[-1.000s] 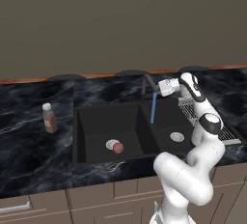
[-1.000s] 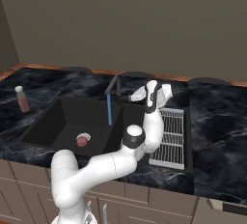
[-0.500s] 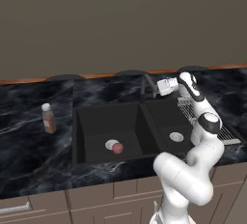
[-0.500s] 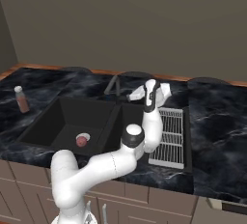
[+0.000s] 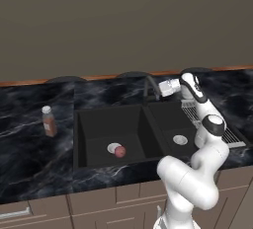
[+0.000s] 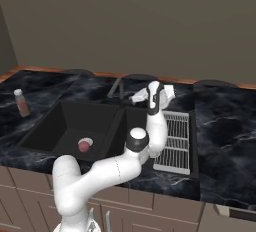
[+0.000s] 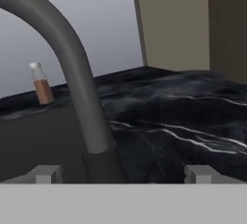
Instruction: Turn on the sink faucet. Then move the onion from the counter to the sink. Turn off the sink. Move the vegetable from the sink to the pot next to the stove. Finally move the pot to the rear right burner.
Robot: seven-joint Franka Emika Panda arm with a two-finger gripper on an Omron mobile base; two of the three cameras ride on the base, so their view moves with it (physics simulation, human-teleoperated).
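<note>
Left base view showed the hand (image 5: 159, 88), fingers spread wide apart and holding nothing, beside the sink faucet (image 5: 151, 87) (possibly touching it). The onion (image 5: 120, 151) lay in the sink (image 5: 94, 124), at 4 o'clock from the bottle (image 5: 48, 121) on the surface (image 5: 29, 149).

Glossy veined marble counter (image 5: 29, 124) — matte, perhaps plastic, sink (image 5: 99, 119).

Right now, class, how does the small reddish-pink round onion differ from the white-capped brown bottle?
The small reddish-pink round onion lies down in the matte black sink's left basin beside the silver drain; the white-capped brown bottle stands upright on the glossy black marble counter to the sink's left. The onion is a low ball; the bottle is tall and slim. Both are small and untouched by the claw.
</note>
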